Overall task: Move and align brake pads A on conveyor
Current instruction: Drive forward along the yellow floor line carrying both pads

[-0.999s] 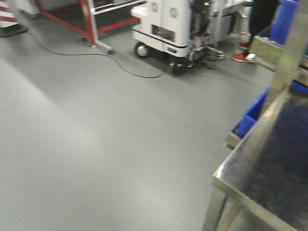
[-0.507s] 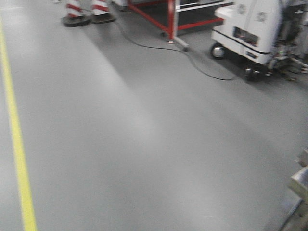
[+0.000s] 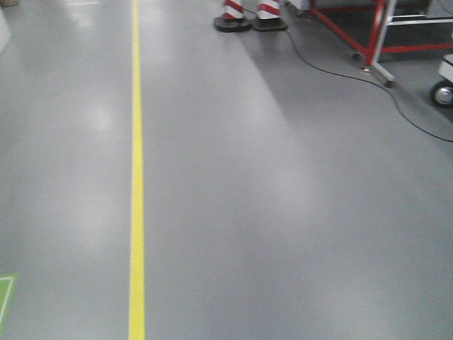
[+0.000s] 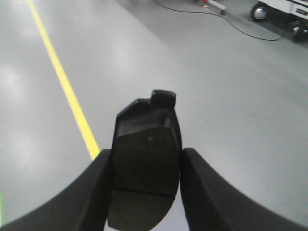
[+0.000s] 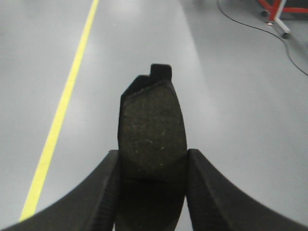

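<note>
In the front view there is only open shop floor: a yellow line [image 3: 135, 177] runs from the top edge to the bottom, the bases of two striped cones [image 3: 250, 17] sit at the top, a red frame [image 3: 381, 34] stands in the upper right, and a black cable [image 3: 368, 79] trails past it. I see no conveyor belt here.

In the left wrist view, the left gripper [image 4: 147, 158] is clamped on a brake pad [image 4: 145, 137] at centre frame, which stands on end between the two fingers and is held above bare floor.

In the right wrist view it is the same picture — the right gripper [image 5: 152, 156] is closed around a second brake pad [image 5: 152, 126], its speckled face turned to the camera.

I judge this to be the carrying leg, with both pads in hand and nothing placed. The next move calls for bringing the conveyor within reach, then setting each pad flat on the belt, squared to the other.
</note>
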Available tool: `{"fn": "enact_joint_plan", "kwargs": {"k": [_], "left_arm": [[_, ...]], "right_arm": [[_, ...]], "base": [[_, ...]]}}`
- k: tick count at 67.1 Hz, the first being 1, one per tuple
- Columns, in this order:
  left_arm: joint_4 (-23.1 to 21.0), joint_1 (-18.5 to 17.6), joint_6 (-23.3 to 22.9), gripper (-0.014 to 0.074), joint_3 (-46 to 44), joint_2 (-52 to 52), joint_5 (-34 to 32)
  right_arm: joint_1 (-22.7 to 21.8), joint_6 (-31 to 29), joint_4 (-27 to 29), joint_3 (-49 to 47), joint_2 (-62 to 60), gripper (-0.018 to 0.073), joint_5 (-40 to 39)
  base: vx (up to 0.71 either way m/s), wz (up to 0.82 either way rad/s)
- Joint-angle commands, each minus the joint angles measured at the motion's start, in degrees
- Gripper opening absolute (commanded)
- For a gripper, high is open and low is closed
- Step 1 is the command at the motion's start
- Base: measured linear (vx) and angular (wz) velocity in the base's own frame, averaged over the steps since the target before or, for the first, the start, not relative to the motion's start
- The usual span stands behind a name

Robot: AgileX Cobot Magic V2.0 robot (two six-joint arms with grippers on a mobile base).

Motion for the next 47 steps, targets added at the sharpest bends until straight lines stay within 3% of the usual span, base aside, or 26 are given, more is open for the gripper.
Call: {"fn": "enact_joint_plan", "kwargs": {"k": [1, 24, 47], "left_arm": [[0.5, 0.0, -0.2, -0.0006, -1.4, 0.8, -5.2], [0.5, 0.0, -0.2, -0.0006, -1.4, 0.8, -5.2], [0.5, 0.0, -0.2, -0.0006, -1.4, 0.8, -5.2]], "right_arm": [[0.0, -0.6, -0.2, -1.8, 0.4, -0.0007, -5.4], [0.0, -0.6, -0.2, -1.8, 0.4, -0.0007, -5.4], [0.0, -0.6, -0.2, -1.8, 0.4, -0.0007, -5.4]], "base": [[-0.13, 0.50], [-0.09, 0.37], [0.00, 0.11]]}}
